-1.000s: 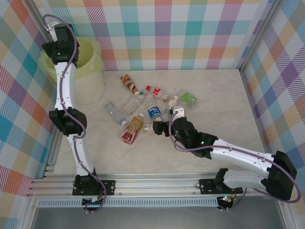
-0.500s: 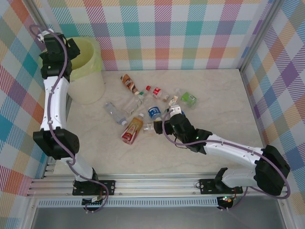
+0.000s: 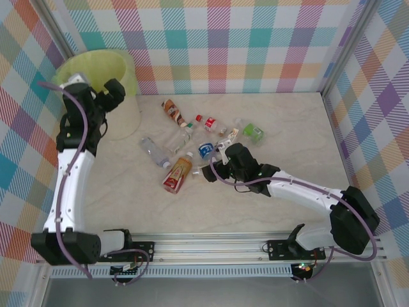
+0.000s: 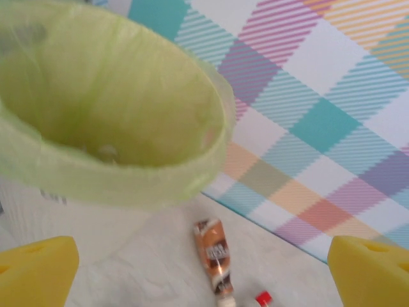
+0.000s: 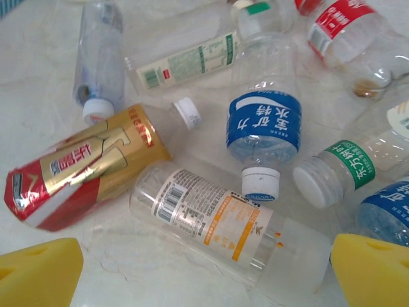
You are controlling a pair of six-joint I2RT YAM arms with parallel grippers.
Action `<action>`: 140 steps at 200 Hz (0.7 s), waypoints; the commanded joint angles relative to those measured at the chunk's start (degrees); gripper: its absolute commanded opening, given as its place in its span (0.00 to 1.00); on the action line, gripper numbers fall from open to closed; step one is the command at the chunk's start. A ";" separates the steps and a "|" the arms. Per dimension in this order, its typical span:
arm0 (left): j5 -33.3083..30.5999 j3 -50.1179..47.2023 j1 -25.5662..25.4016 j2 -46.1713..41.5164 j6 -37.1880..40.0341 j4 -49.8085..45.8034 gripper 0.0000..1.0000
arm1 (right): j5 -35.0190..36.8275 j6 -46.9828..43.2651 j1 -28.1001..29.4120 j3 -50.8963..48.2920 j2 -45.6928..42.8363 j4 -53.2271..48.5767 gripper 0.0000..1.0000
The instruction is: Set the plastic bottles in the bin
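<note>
The left gripper (image 4: pixel 204 274) stands wide and empty beside the bin (image 4: pixel 128 182), which sits at the upper left of the top view with its yellow-green bag folded over the rim. A brown-labelled bottle (image 4: pixel 214 256) lies on the table (image 3: pixel 287 128) to the right of it. The right gripper (image 5: pixel 204 272) is also spread wide and holding nothing. It is low over the plastic bottles (image 3: pixel 192 137) at centre frame, where a white-and-orange-labelled bottle (image 5: pixel 217 224) lies between its pads, a gold-and-red one (image 5: pixel 77 173) to the left and a blue-labelled one (image 5: pixel 263 125) above.
</note>
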 commanded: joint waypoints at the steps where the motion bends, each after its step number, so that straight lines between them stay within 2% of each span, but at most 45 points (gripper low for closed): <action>1: 6.84 -8.09 -0.81 -7.09 -7.50 5.01 1.00 | -8.09 -14.44 -2.12 3.73 1.38 -8.59 1.00; 25: 11.30 -13.15 -1.18 -11.33 -9.64 4.56 1.00 | -13.02 -22.11 -5.48 6.36 3.03 -13.85 1.00; 47: 14.10 -13.66 -1.26 -12.94 -8.35 -0.45 1.00 | -21.61 -28.34 -8.25 9.97 5.77 -20.74 1.00; 79: 15.60 -16.61 -1.19 -14.66 -6.03 -6.16 1.00 | -25.93 -39.58 -10.31 13.79 11.16 -28.70 1.00; 96: 14.95 -19.24 -1.25 -15.48 -5.99 -7.89 1.00 | -26.18 -45.47 -11.10 16.08 14.27 -31.41 1.00; 140: 11.95 -26.06 -0.98 -18.55 -8.41 -7.37 1.00 | -20.37 -55.66 -11.14 20.76 21.38 -30.51 0.98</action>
